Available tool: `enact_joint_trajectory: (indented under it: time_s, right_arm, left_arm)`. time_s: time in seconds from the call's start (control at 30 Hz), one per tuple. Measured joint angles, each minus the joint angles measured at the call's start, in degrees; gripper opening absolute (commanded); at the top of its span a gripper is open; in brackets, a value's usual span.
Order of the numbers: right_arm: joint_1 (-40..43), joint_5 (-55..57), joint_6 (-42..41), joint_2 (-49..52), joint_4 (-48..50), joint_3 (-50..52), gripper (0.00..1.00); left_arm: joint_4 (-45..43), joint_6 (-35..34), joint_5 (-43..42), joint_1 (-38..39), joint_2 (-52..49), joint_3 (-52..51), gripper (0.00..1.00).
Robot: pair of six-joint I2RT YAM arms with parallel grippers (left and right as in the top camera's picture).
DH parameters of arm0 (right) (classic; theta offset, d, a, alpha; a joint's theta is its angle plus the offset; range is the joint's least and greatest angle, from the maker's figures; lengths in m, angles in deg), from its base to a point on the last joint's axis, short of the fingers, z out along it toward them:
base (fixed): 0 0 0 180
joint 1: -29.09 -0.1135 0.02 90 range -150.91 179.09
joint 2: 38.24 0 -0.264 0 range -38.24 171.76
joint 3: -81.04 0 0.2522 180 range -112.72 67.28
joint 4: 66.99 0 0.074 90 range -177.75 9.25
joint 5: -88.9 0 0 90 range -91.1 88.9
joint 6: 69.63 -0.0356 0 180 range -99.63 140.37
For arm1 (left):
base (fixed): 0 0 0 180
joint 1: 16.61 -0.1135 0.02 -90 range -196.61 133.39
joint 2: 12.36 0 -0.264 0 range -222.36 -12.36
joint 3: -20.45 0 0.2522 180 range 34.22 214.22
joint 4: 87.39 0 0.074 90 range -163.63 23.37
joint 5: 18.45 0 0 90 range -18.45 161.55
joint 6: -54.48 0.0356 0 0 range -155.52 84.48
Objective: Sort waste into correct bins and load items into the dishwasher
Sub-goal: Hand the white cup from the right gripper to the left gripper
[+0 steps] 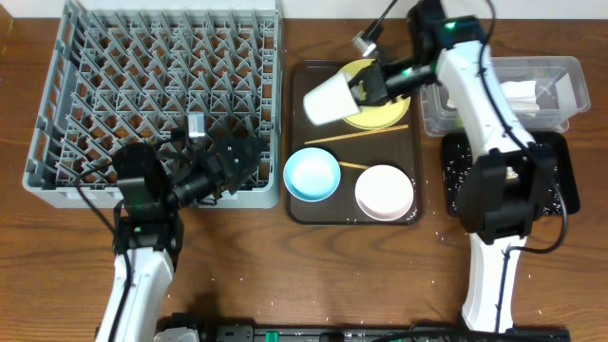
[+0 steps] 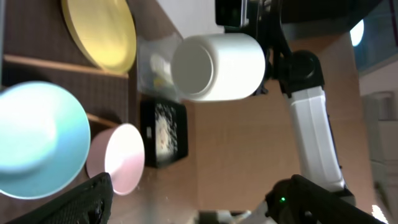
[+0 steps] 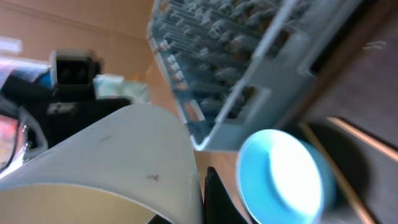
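Though blurred, seemingly smooth cylindrical cup (image 1: 329, 100)

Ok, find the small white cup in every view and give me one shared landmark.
Overhead: white cup upper centre, tilted on its side.
Left wrist: top centre, seen side-on.
Right wrist: fills the lower left, very close.
Shared landmark: light blue bowl, in all three.

Overhead: fixed, straight down on whole tabletop (image 1: 237, 275). Left wrist: rolled sideways, facing the white cup (image 2: 217, 66) from mid-range. Right wrist: hard against that cup; shares light blue bowl (image 3: 283, 177) with both others.
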Motion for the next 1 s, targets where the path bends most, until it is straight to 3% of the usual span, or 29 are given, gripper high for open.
enact_joint_trajectory:
  time_s: [0.27,0.57,1.0]
  right_arm:
    - [-5.4,-4.6,3.2,1.0,3.8,2.0,0.01]
    - [-11.3,-4.1,-0.8,1.0,11.9,2.3,0.01]
    - [-14.9,-5.4,-4.0,1.0,14.0,2.4,0.01]
  left_arm:
    - [-3.1,-2.9,-4.8,0.0,-8.9,0.0,0.91]
    - [-12.8,-6.9,-6.0,-0.4,-9.4,0.0,0.91]
    - [-13.1,-8.7,-6.1,-0.7,-9.4,0.0,0.89]
